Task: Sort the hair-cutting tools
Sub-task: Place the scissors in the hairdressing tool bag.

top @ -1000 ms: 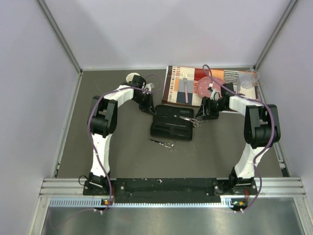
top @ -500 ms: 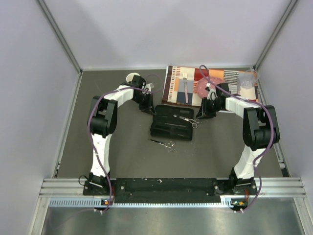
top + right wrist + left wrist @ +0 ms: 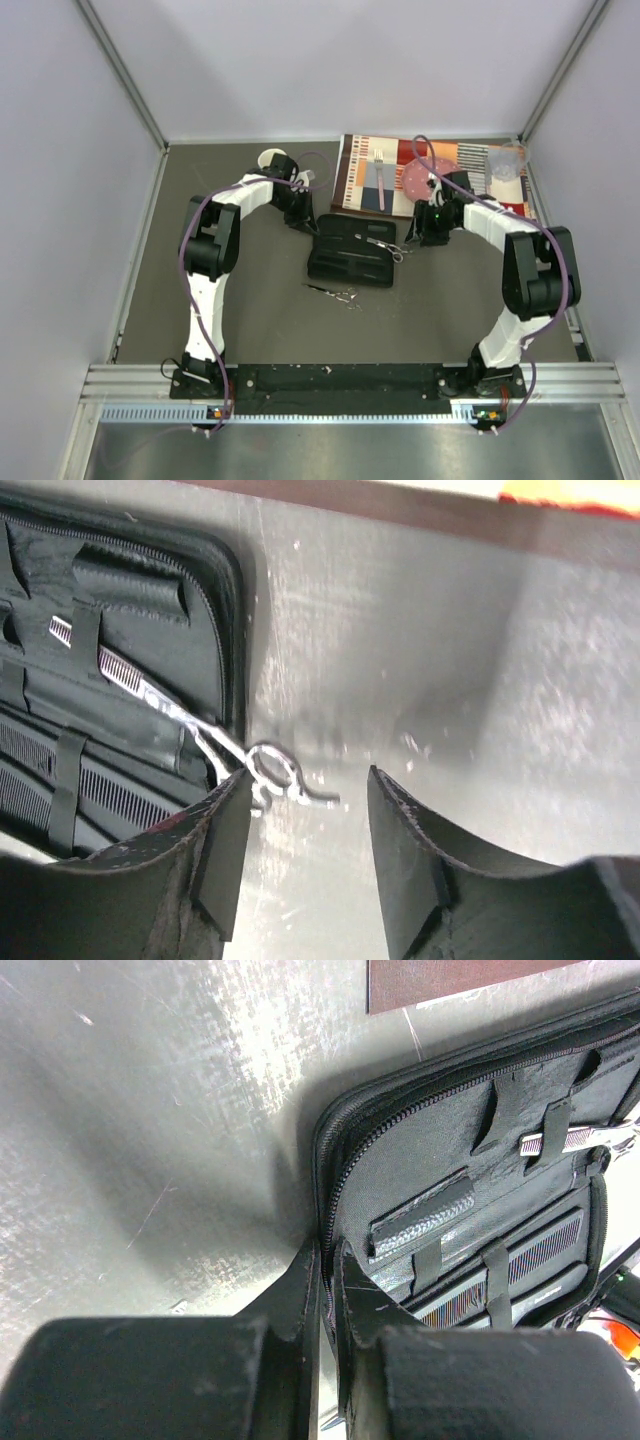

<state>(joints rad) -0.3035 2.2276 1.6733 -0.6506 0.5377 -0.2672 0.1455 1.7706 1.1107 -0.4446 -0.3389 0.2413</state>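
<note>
An open black zip case [image 3: 350,256] lies mid-table. One pair of silver scissors [image 3: 384,243] is tucked under a strap in it, handles sticking out over its right edge [image 3: 272,770]. A second pair of scissors [image 3: 341,294] lies on the table in front of the case. In the left wrist view a flat black comb [image 3: 530,1260] and a slim black handled comb [image 3: 422,1217] sit under straps. My left gripper [image 3: 328,1265] is shut on the case's zip edge at its far left corner. My right gripper [image 3: 305,800] is open, low over the table, its left finger beside the scissor handles.
A striped placemat [image 3: 355,180] at the back holds a fork with a pinkish handle [image 3: 380,185], a pink plate [image 3: 418,178] and a clear cup [image 3: 506,160]. Walls enclose the table on three sides.
My right arm's elbow has swung a little outward to the right while its gripper stays by the scissor handles. The left arm and the case have not moved.
</note>
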